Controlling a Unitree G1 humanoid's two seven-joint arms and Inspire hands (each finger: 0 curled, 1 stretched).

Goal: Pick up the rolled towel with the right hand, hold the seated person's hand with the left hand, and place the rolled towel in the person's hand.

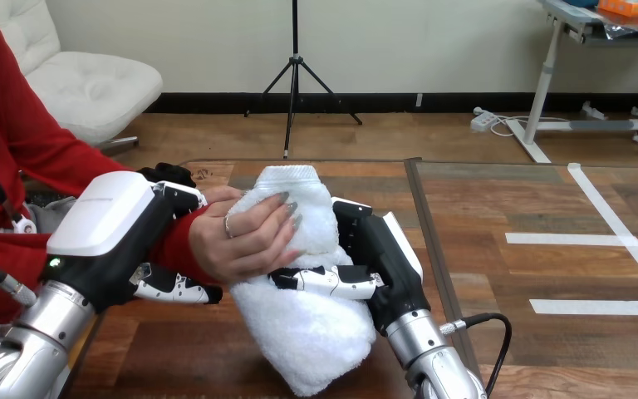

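Person's hand [245, 241] grips towel [307, 332]; right hand [378, 253], curled round it, should loosen slowly, with left hand [112, 220] clasped round wrist [181, 249] steadying.

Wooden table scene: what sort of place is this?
Likely a robot test bench for care tasks: at a wooden table, the left robot hand clasps a seated person's wrist while the right robot hand and the person's hand both grip a rolled towel.

The right hand [382, 259] clasps the rolled towel [299, 328] (roughly upright) from its right. The person's hand [245, 241] grips its left side, with the left hand [108, 226] curled round the wrist [179, 245].
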